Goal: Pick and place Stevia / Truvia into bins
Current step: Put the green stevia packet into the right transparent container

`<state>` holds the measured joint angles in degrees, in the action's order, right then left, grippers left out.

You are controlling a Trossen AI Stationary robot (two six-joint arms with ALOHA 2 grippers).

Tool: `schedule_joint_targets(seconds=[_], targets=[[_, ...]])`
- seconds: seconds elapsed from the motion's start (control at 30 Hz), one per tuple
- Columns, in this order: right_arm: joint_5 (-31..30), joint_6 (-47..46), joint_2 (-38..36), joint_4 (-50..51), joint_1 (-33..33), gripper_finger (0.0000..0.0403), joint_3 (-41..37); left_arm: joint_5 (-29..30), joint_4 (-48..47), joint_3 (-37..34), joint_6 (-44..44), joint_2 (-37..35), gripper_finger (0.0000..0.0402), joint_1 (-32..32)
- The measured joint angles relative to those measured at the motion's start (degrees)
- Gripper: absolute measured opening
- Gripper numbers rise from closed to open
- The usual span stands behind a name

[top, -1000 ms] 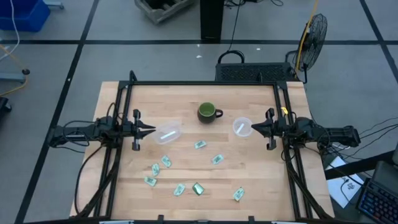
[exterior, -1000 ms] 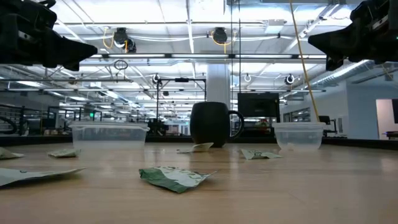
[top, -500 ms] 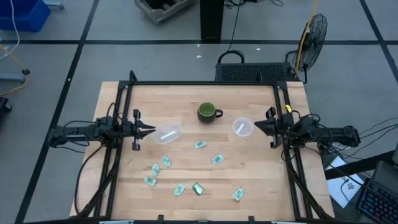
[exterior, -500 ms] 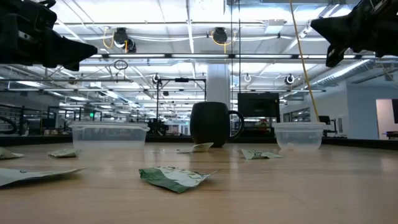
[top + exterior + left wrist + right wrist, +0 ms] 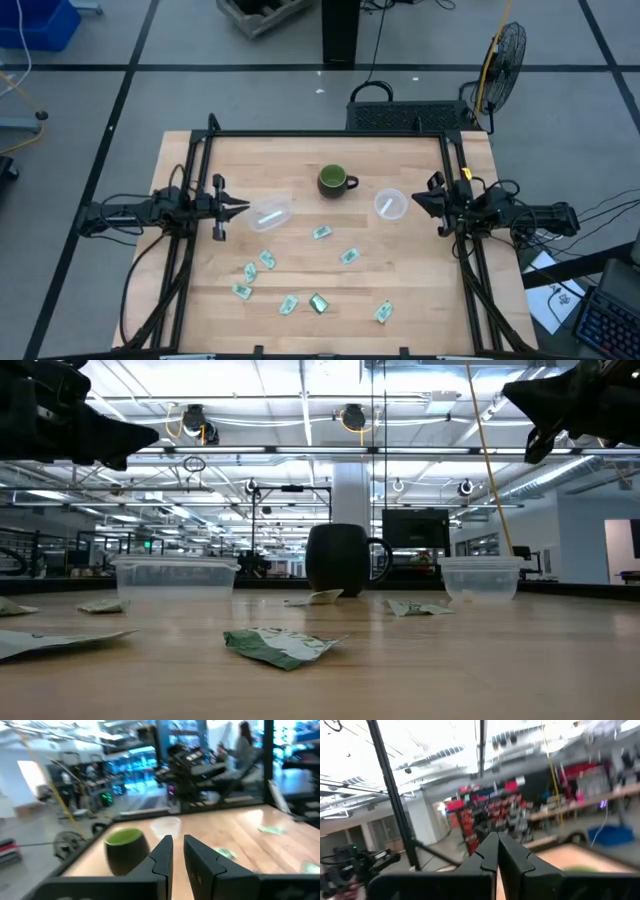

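Observation:
Several small pale green and white packets lie flat on the wooden table, among them one (image 5: 321, 232), another (image 5: 348, 257) and a third (image 5: 267, 259). A darker green packet (image 5: 319, 303) lies near the front and shows in the low view (image 5: 282, 645). Two clear bins stand on the table, the left bin (image 5: 270, 212) and the right bin (image 5: 389, 204). My left gripper (image 5: 240, 207) is slightly open and empty, in the air just left of the left bin. My right gripper (image 5: 418, 199) is shut and empty, in the air right of the right bin, tipped upward.
A dark green mug (image 5: 335, 181) with a handle stands between the bins, toward the far edge. A black frame (image 5: 330, 135) runs around the table's far and side edges. Bare wood lies between the packets and the bins.
My right gripper has risen, drawn back a little toward the table's right edge and tipped upward, staying shut. The packets, bins and mug have not moved.

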<state>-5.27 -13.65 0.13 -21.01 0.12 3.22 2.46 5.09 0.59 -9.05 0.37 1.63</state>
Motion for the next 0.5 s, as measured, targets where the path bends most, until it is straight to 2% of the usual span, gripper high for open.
schedule_joint_targets(seconds=[0.2,0.3,0.5], targets=[[-0.40,15.00,0.55,-1.18,-0.02,0.0000,0.00,0.65,3.93,0.01,2.92,-0.01,0.0051,0.00],[0.44,17.79,1.17,-1.89,-0.02,0.0008,0.00,0.62,8.42,-0.01,3.58,-0.01,0.0051,0.01],[0.88,21.92,5.16,-5.16,0.00,0.0062,0.02,0.59,16.13,0.01,6.09,-0.01,0.0051,0.00]])
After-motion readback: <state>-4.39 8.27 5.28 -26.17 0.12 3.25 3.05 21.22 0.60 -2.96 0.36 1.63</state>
